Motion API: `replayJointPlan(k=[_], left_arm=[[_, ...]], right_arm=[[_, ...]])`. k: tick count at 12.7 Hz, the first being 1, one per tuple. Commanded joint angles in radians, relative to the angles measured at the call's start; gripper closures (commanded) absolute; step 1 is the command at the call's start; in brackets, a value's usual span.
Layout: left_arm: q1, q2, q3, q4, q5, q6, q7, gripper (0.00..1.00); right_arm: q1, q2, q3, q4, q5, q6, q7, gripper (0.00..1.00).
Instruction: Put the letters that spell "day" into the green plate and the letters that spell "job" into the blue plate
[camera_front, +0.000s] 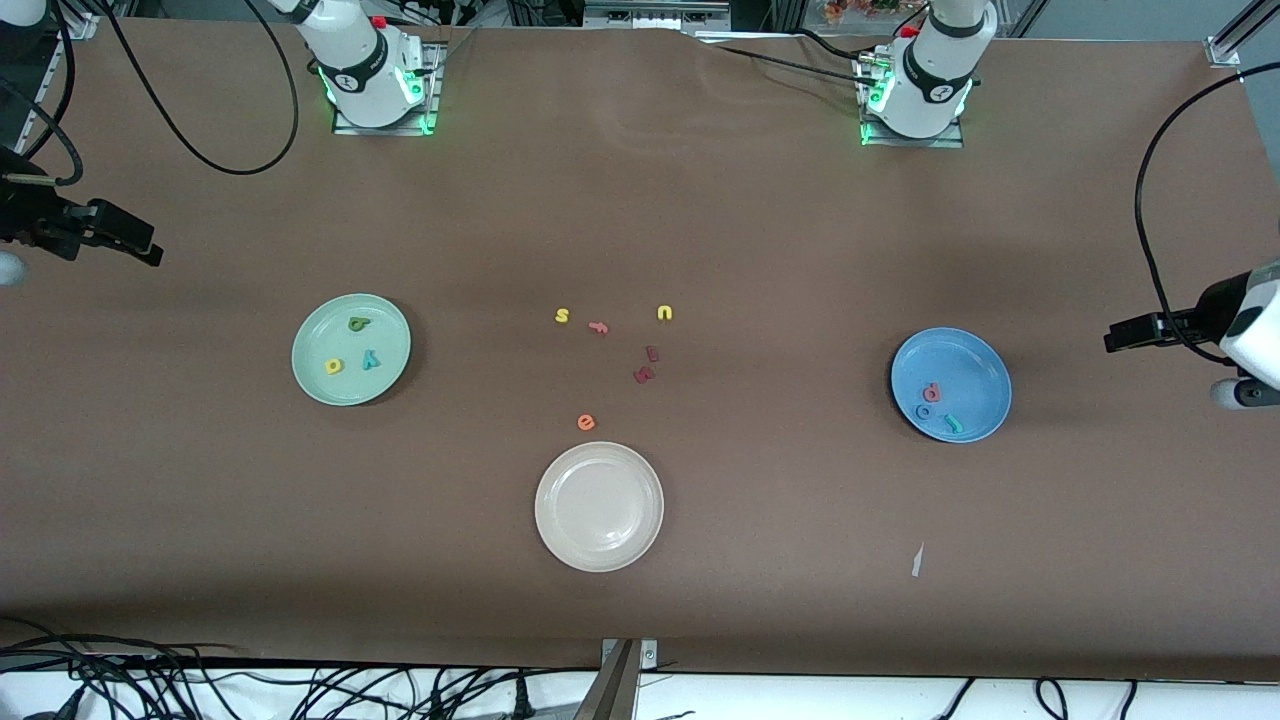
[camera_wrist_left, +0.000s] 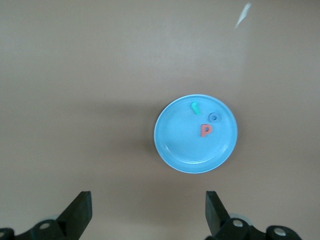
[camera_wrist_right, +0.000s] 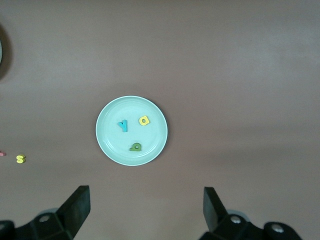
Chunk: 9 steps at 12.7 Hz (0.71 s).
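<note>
Seemingly finished: from the front camera, the green plate (camera_front: 351, 349) at the right arm's end of the bench (camera_front: 760, 230) carries the dark green "d" (camera_front: 358, 323), yellow "a" (camera_front: 334, 366) and teal "y" (camera_front: 371, 360), while the blue plate (camera_front: 951, 385) at the left arm's end carries the pinkish-red "b" (camera_front: 932, 392), blue "o" (camera_front: 924, 411) and teal "j" (camera_front: 952, 424). Between the plates lie the leftovers — yellow "s" (camera_front: 562, 316), yellow "u" (camera_front: 665, 313), orange "e" (camera_front: 586, 422) and dark red pieces (camera_front: 645, 374) — with the cream-white plate (camera_front: 599, 506) nearest the camera. The right arm waits at its end of the bench while the left arm is still moving, the left hand (camera_front: 1125, 335) and the right hand (camera_front: 135, 245) carrying nothing.

From the left wrist, the left hand (camera_wrist_left: 148, 212) hangs with fingers spread wide, the blue plate (camera_wrist_left: 172, 150) beneath; the "j" (camera_wrist_left: 195, 107) lies flat, its long stroke running slantwise toward the rim, beside the "o" (camera_wrist_left: 213, 117) and "b" (camera_wrist_left: 205, 130).

From the right wrist, the right hand (camera_wrist_right: 147, 210) is likewise spread over the green plate (camera_wrist_right: 110, 142); the "y" (camera_wrist_right: 122, 125) lies flat near the "a" (camera_wrist_right: 144, 120) and "d" (camera_wrist_right: 135, 147), its tail toward the plate's middle.

By these views both words are sorted — nothing more seems called for than staying clear.
</note>
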Motion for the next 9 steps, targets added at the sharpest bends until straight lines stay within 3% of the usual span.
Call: replayJointPlan(k=[1,3,9], left_arm=[[-0.088,-0.111,0.047,-0.032,-0.025,-0.001,-0.001,0.0],[-0.141,-0.138,0.065,-0.034,-0.045,-0.009,0.0,0.0],[-0.166,-0.189,0.097,-0.103,-0.098,-0.028,0.006,0.0]], right_arm=[[0.0,-0.007,-0.001,0.011,0.015,-0.019,-0.012,0.0],[0.0,-0.007,-0.001,0.011,0.015,-0.019,-0.012,0.0],[-0.002,-0.007,-0.002,0.011,0.016,-0.019,-0.011,0.0]])
